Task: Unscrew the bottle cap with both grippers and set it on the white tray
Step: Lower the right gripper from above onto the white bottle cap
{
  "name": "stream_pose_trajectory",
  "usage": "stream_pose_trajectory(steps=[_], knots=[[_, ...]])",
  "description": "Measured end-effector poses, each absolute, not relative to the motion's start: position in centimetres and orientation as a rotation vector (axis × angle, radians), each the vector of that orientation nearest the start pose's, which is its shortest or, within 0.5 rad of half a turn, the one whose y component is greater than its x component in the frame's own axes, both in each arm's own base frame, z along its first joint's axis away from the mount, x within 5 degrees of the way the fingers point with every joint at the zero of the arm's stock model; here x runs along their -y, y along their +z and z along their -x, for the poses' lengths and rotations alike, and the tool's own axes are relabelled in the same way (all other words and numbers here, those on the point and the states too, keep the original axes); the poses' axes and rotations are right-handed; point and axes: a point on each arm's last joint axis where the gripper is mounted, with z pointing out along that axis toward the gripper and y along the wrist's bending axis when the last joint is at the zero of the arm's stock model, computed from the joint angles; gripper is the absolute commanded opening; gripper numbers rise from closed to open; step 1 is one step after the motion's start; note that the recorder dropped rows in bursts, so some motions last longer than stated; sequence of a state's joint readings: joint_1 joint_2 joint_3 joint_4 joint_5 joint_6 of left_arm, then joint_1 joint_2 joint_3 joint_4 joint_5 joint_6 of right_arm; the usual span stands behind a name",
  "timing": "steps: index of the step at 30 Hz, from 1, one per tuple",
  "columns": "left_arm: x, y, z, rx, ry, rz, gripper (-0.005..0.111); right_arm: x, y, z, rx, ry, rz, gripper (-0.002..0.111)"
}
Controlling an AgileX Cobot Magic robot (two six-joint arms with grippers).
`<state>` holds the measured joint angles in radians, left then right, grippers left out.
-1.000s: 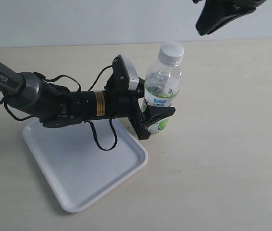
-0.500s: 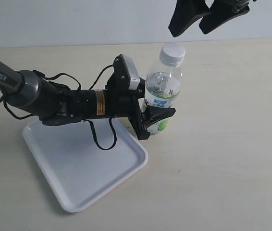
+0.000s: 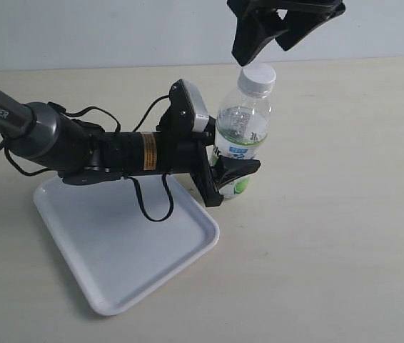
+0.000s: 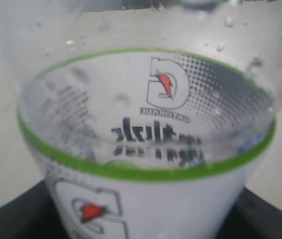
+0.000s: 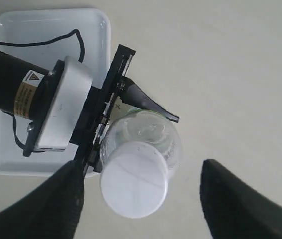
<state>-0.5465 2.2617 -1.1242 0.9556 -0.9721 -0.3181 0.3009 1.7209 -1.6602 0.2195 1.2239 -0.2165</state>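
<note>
The bottle (image 3: 241, 136) stands upright on the table just off the white tray (image 3: 127, 246), with the white bottle cap (image 3: 258, 76) on its neck. My left gripper (image 3: 232, 174) reaches in from the left and is shut on the bottle's lower label. In the left wrist view the bottle (image 4: 146, 149) fills the frame, with a dark finger (image 4: 11, 221) at its edge. My right gripper (image 3: 261, 48) hangs open just above the cap. In the right wrist view the bottle cap (image 5: 134, 180) lies between the spread fingers of the right gripper (image 5: 138, 209), nearer one finger, touching neither.
The left arm's body with its yellow band (image 3: 148, 152) and looping cables lies over the tray's far edge. The white tray (image 5: 41, 30) sits beside the bottle on the left arm's side. Bare tan table (image 3: 330, 214) extends to the right.
My right gripper has swung left and down from the upper right corner to just above the cap, jaws open. The left gripper and bottle have not moved.
</note>
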Motion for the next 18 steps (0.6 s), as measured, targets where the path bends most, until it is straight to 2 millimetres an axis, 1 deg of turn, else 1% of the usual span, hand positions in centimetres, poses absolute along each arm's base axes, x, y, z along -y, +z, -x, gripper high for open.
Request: stream_pose_trajectory(steps=[5, 14, 18], knots=[[26.9, 8.6, -32.4, -1.443, -0.837, -1.253, 0.001, -12.8, 33.0, -34.9, -2.715, 0.329, 0.664, 0.055], [26.9, 8.6, -32.4, -1.443, -0.837, -1.253, 0.001, -12.9, 32.8, -34.9, -2.719, 0.338, 0.662, 0.055], [26.9, 8.6, -32.4, -1.443, -0.837, -1.253, 0.001, -12.9, 32.1, -34.7, -2.744, 0.35, 0.662, 0.055]])
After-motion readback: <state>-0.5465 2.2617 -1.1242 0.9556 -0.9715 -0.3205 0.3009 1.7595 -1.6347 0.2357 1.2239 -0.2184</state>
